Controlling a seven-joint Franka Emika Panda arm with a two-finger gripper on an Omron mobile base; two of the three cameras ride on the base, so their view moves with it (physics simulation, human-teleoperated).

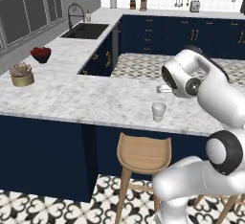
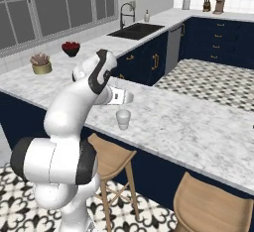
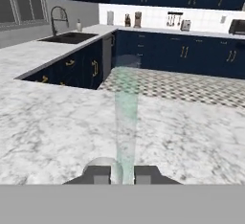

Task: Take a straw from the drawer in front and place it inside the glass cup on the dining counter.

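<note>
End effector [image 3: 122,174] clamped tight on the thin pale see-through straw [image 3: 126,117], pointing ahead; the small clear glass cup [image 1: 159,111] waits below (near the marble surface's [image 1: 86,98] front edge).

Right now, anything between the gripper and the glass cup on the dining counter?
Nothing. In the right base view, bare dining counter separates the glass cup from the gripper, shut on the straw.
</note>
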